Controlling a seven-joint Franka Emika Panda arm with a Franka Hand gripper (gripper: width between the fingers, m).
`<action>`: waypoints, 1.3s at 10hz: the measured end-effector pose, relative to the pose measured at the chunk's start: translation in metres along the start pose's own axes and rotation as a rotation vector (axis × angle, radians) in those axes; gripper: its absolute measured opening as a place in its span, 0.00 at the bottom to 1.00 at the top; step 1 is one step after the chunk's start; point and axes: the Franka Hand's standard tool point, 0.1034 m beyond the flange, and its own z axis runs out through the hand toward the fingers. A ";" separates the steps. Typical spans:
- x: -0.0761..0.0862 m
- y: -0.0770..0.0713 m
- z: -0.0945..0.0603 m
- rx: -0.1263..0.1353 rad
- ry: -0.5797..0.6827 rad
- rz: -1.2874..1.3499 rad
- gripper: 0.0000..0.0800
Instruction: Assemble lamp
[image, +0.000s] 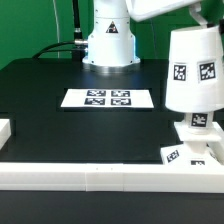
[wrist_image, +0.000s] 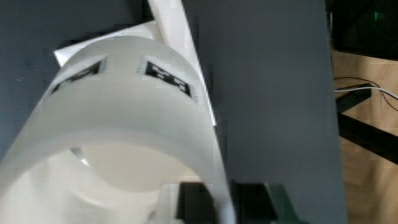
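The tapered white shade (image: 192, 70) hangs upright at the exterior view's right, with tags on its side. It is directly above the round-topped bulb (image: 197, 122), whose top sits at the shade's lower rim. The bulb stands on the low square base (image: 186, 153) by the front rail. My gripper (image: 203, 20) comes down onto the shade's top edge, where it is mostly cut off by the picture edge. In the wrist view the shade (wrist_image: 107, 130) fills the left half of the frame, and my gripper (wrist_image: 224, 205) is shut on its thin wall, with one dark finger (wrist_image: 256, 205) on each side.
The marker board (image: 110, 98) lies flat mid-table. The robot's glossy white body (image: 108, 40) stands behind it. A white rail (image: 90, 176) runs along the table's front edge, and a white block (image: 4, 130) sits at the exterior view's left. The wrist view shows wooden floor with cables (wrist_image: 366, 95) beyond the table.
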 end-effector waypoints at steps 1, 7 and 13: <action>-0.002 0.002 0.005 -0.003 -0.004 0.002 0.06; -0.004 0.006 0.008 -0.007 0.002 0.005 0.42; -0.007 -0.011 -0.033 0.005 0.000 0.089 0.87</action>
